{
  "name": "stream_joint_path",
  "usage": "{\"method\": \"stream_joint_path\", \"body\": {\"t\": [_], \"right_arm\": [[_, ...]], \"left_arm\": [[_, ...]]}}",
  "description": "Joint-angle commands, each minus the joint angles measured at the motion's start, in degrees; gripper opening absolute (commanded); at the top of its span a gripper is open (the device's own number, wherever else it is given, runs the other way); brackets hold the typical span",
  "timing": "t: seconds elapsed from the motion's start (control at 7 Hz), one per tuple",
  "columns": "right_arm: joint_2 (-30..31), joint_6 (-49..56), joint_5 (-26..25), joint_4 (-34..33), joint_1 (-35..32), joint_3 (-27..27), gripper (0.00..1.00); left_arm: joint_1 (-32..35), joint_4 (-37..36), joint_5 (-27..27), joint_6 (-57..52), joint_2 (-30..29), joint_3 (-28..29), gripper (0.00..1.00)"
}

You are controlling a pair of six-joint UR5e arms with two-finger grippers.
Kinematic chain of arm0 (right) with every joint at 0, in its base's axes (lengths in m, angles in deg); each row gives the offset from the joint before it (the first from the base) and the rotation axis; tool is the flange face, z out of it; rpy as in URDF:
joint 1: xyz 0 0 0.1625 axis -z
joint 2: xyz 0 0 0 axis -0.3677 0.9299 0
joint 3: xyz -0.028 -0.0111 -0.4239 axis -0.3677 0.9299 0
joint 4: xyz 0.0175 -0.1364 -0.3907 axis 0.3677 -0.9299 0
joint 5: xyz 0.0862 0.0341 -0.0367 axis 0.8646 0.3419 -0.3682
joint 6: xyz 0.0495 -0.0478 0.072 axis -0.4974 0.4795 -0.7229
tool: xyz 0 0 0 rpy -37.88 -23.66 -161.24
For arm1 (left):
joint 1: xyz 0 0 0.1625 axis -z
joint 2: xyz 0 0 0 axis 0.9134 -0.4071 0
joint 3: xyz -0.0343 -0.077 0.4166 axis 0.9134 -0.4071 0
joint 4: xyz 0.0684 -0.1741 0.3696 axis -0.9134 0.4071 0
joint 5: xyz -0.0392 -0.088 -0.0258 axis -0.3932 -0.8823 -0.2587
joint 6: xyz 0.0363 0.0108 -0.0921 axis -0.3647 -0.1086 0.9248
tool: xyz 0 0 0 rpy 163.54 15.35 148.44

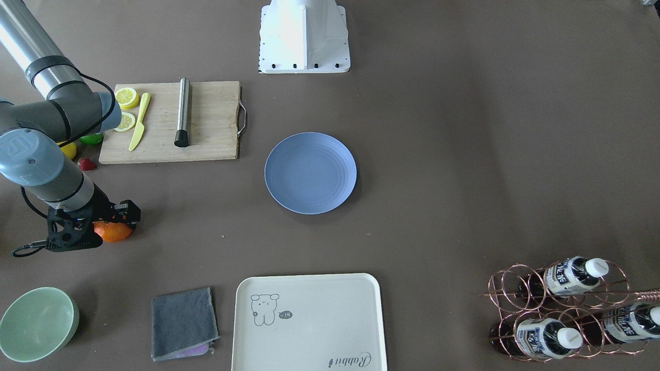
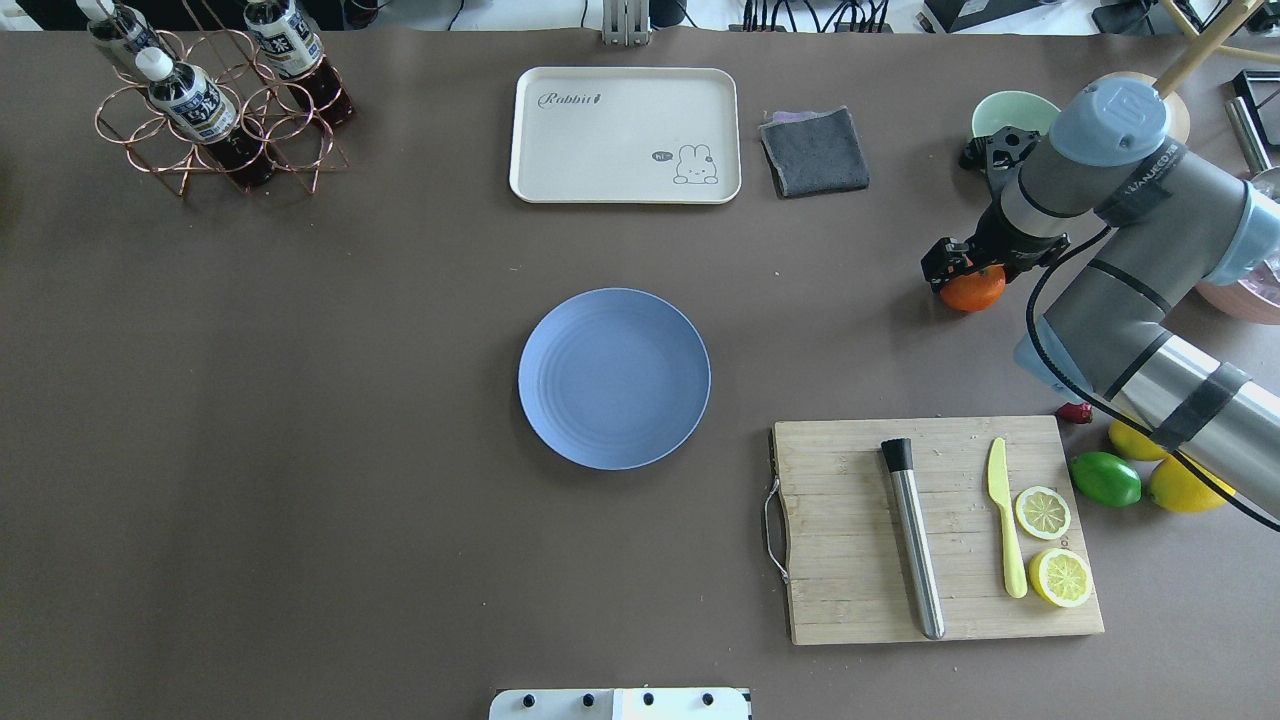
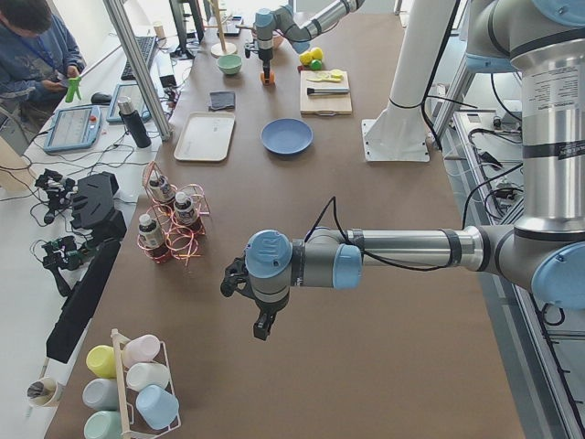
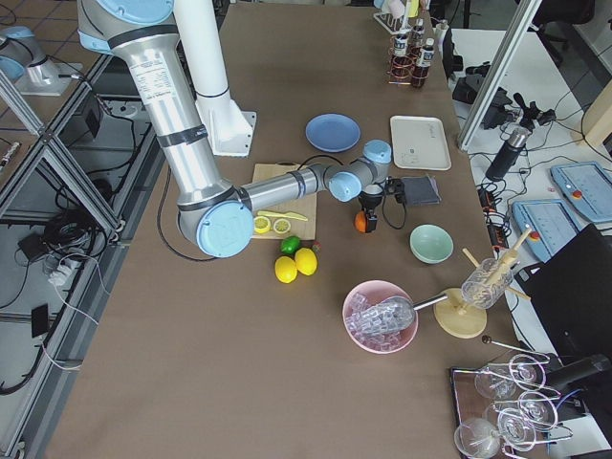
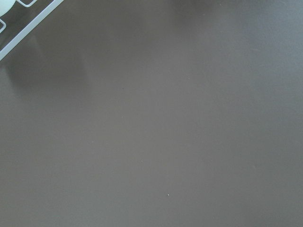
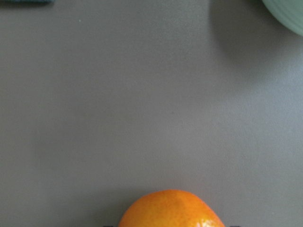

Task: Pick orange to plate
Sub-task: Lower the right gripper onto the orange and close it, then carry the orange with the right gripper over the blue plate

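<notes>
Across the brown surface [image 2: 300,420], biggest task thing first: the plate [image 2: 614,378]. It's round, shallow and pale blue with faint rings, and it lies well apart from the right hand [image 2: 968,272], off toward the robot's left.

Then the orange [image 2: 972,292]. It's small, round and a bit squat like a mandarin. The skin is bright orange, with a lighter shiny patch showing in the wrist view. It sits directly below the right hand, tucked between the jaws, which are still wide apart and just starting to close, so that hand isn't clamped on the orange yet. The fruit is low at the surface, but I can't tell if it's actually touching.

The left hand [image 3: 260,327] hangs over bare surface far from all that. Only the side camera shows it, so I can't tell if it's released or clenched.
</notes>
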Motion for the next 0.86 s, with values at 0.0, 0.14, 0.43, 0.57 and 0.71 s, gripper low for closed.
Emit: {"method": "stream_joint_path", "body": {"t": [0.0, 0.14, 0.43, 0.57, 0.71], "right_arm": [[-0.19, -0.58, -0.54, 0.94, 0.61, -1.49, 0.00], [-0.80, -2.15, -0.54, -0.02, 2.00, -4.20, 0.00], [-8.05, -14.85, -0.89, -5.18, 6.56, -6.07, 0.00], [-14.02, -24.13, -1.15, -10.61, 9.55, -6.25, 0.00], [-19.47, -31.62, -4.20, -14.32, 13.93, -5.99, 0.00]], "left_arm": [[0.00, 0.00, 0.00, 0.00, 0.03, 0.00, 0.98], [0.00, 0.00, 0.00, 0.00, 0.03, 0.00, 0.98], [0.00, 0.00, 0.00, -0.09, 0.03, -0.09, 0.98], [0.00, 0.00, 0.00, 0.00, 0.03, -0.26, 0.98], [0.00, 0.09, -0.09, 0.00, 0.03, -0.35, 0.98]]}}
